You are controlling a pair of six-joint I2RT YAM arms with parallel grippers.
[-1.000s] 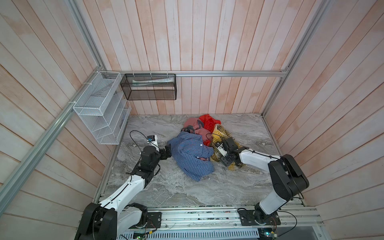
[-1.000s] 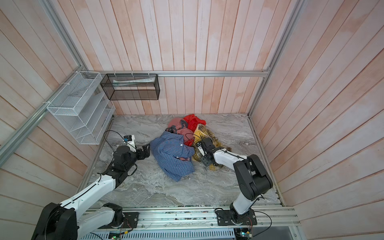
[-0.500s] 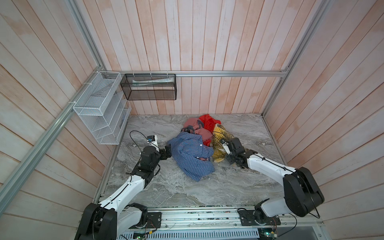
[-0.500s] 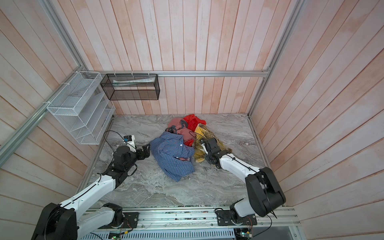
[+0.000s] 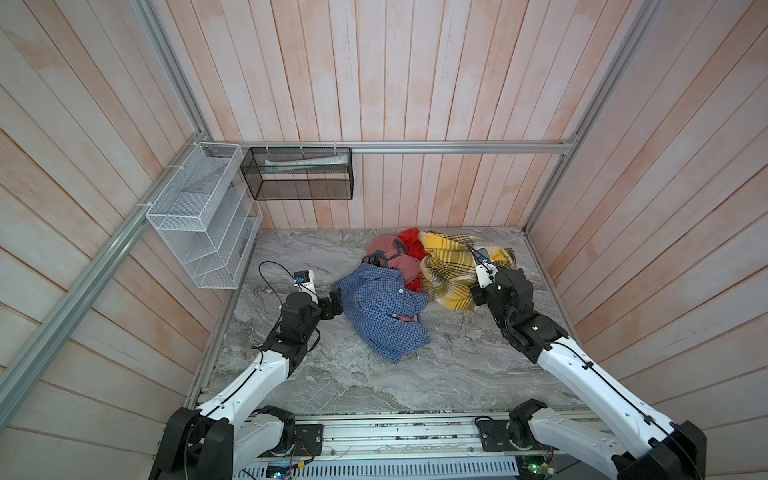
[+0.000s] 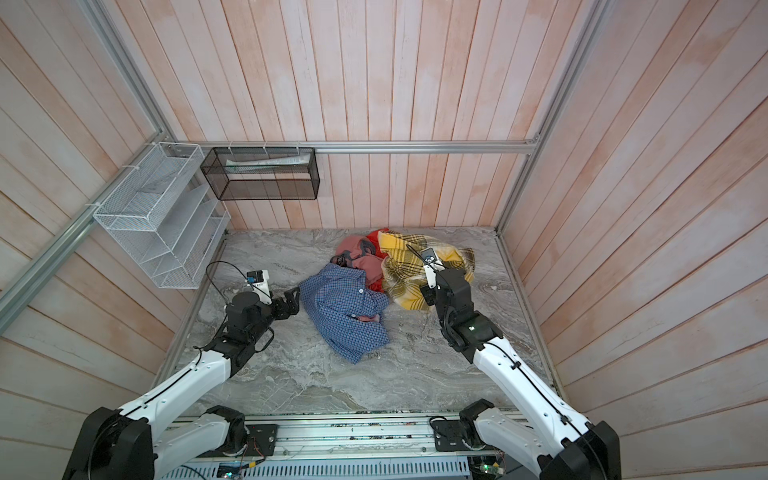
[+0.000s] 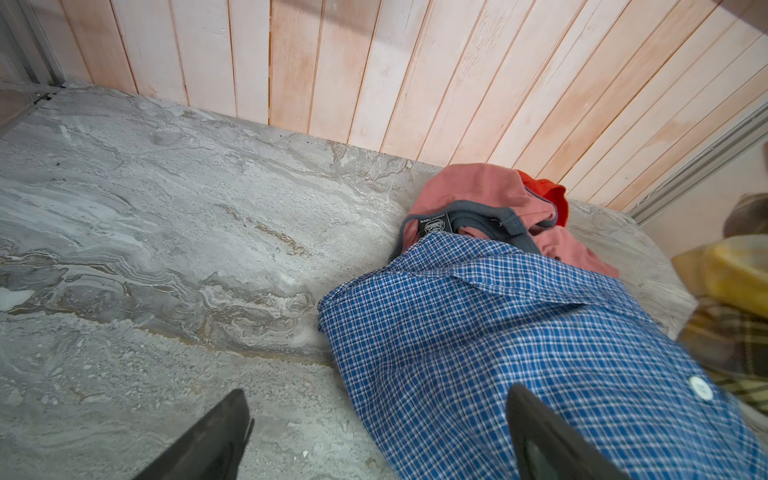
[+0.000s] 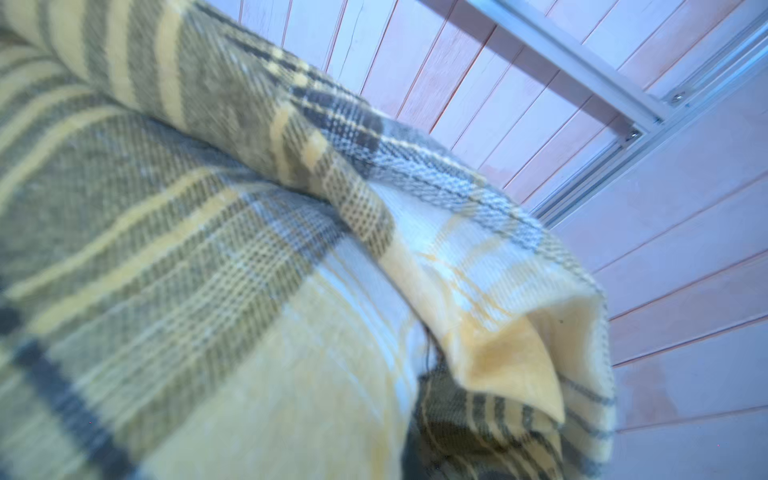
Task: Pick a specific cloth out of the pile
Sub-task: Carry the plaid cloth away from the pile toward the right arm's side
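Where bunched, cloth (image 5: 451, 266) around right claw (image 5: 477, 296).

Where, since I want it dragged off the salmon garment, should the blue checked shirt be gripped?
I'd grip the blue checked shirt at its free edge nearest the left gripper, coming in low from the left. That edge lies flat on the table, apart from the other garments; the far end overlaps the salmon garment. The open jaws straddle that edge.
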